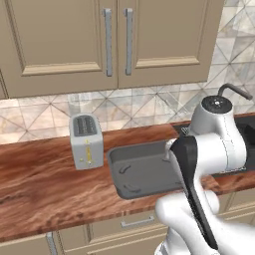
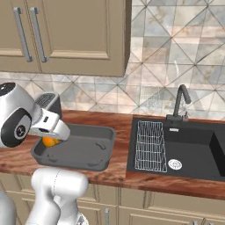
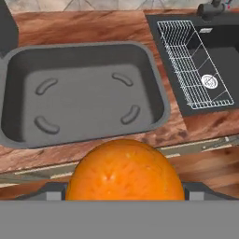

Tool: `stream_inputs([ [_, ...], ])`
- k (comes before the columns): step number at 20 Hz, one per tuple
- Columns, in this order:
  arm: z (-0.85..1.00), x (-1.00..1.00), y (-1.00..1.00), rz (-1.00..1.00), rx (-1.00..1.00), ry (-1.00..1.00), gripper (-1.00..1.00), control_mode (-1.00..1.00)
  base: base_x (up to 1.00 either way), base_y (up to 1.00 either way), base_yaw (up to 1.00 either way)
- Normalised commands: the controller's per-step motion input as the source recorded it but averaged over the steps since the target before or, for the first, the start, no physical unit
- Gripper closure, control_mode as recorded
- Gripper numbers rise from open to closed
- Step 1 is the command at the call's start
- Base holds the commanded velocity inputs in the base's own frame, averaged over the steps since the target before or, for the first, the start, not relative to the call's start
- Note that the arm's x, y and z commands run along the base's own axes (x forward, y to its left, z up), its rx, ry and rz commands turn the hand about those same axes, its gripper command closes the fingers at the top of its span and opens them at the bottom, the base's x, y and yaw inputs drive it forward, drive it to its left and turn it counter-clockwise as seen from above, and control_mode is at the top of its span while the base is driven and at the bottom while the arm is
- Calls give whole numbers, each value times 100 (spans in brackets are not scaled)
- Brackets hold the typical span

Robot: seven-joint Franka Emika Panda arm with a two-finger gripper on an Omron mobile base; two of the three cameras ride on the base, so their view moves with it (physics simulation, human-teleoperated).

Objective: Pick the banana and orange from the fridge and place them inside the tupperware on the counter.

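Holding the orange (image 3: 125,170) between the fingers, spread wide around it: a round, bright, faintly dimpled ball pressed close to the hand camera, with the gripper (image 2: 52,139) wrapped about it up above the tupperware. Seen from the right base camera, a small patch of orange (image 2: 49,141) peeking out under the white wrist, against the tupperware's left rim (image 2: 103,149). Hanging clear of the rim.

Tupperware: shallow, dark grey, matte, rectangular with rounded corners and a raised lip; four short curved ridges on its smooth floor. Resting flat on the counter (image 1: 40,179), a glossy reddish-brown slab with streaky wood grain. From the left base camera, the tupperware (image 1: 134,169) partly covered by the white, dark-jointed arm.

Left of the tupperware, close beside it: a toaster (image 1: 86,141), boxy brushed silver, two dark slots on top, standing upright. Right of the tupperware, set into the counter: a black sink (image 2: 189,147), square-cornered, with a white wire rack (image 2: 150,145) lying in its left half and a round metal drain. Behind the sink, a dark curved faucet (image 2: 180,103). Behind the tupperware, a wall of pale marbled tiles cut in triangles; above it, beige panelled cabinets (image 1: 107,40) with slim metal bar handles.
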Motion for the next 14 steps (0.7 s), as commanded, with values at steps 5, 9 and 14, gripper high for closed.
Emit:
stream_inputs([
  [5, -32, 57, 0, 2, 3, 14, 100, -100, 0, 0, 0],
  [9, -41, 58, 0, 0, 0, 2, 100, -100, 0, 0, 0],
  [14, -57, 40, 0, 0, 0, 0, 100, -100, 0, 0, 0],
])
